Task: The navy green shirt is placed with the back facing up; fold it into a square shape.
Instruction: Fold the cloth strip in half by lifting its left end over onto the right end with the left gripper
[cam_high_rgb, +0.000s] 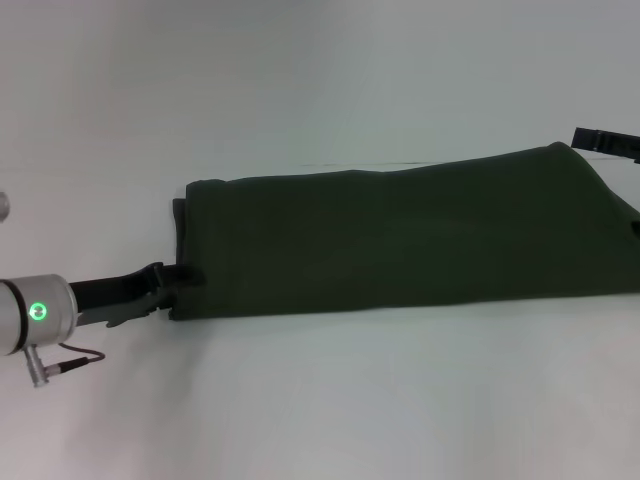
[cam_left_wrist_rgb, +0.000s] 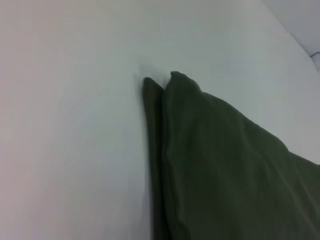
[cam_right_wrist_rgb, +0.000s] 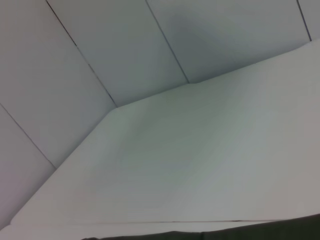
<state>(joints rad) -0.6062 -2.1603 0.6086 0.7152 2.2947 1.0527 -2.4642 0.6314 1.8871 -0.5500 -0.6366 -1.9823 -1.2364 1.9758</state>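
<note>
A dark green shirt (cam_high_rgb: 410, 235), folded into a long band, is lying across the white desk (cam_high_rgb: 300, 400), reaching past its right edge in the head view. The left gripper (cam_high_rgb: 178, 280) is sitting at the shirt's near-left corner; whether it is clenching the cloth cannot be told. The right gripper (cam_high_rgb: 605, 142) is showing at the shirt's far-right corner; it is open and not holding the cloth.

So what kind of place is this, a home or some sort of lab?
Most likely a lab or test bench, not a home. A bare white table holds only the navy green shirt, plain white panel walls close it in, and the left gripper sits at the shirt's edge.
</note>
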